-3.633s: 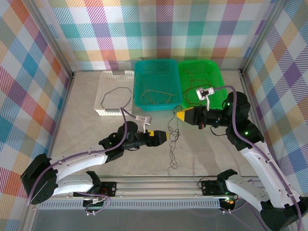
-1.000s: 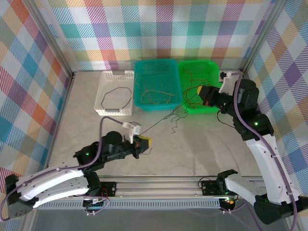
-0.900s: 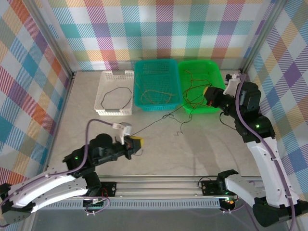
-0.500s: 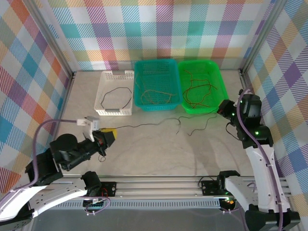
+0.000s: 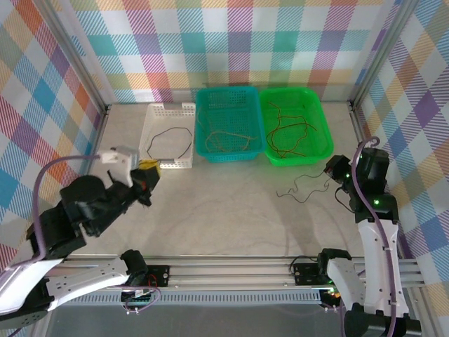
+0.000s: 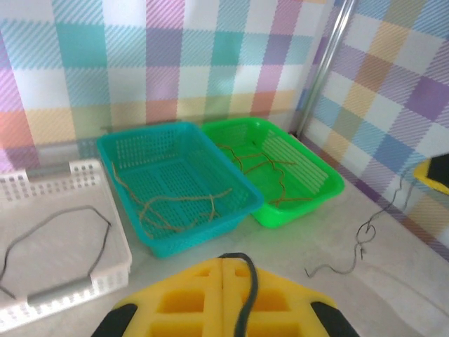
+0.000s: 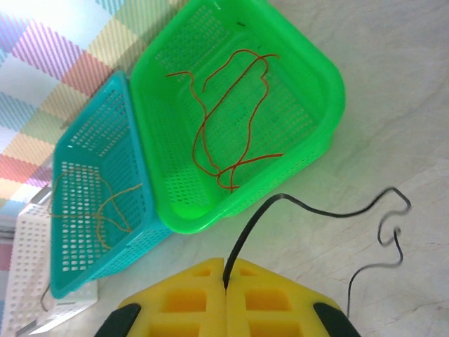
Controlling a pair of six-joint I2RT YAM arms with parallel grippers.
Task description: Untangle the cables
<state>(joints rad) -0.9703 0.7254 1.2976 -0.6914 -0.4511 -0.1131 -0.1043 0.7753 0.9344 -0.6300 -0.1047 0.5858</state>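
A: The checked walls (image 5: 210, 42) show many colours, and the worktop (image 5: 224, 217) is a pale stone-like grey. Where are the cables now?

B: Three baskets stand at the far side. The white basket (image 5: 168, 107) holds one black loop (image 6: 84, 208), the teal basket (image 5: 200, 126) some brownish cables (image 6: 184, 200), and the green basket (image 5: 326, 137) red cables (image 7: 245, 126). One black cable (image 7: 330, 214) lies curled on the worktop in front of the green basket. Its end is clamped in the right end effector (image 7: 224, 270). The left end effector (image 6: 222, 263) is also pressed together, and a short black wire (image 6: 247, 295) comes out between its pads. It hangs just beside the near corner of the white basket.

A: How to do this step well?

B: The two black pieces look apart, but I cannot tell for sure. I think the left arm should go above the white rim before letting go, so that the wire falls inside. The right arm should lift the curled tail off the worktop and pass well clear of the green rim, because such a floppy wire may catch in the holes.

A: Any writing to read?

B: No, I find no label or brand.
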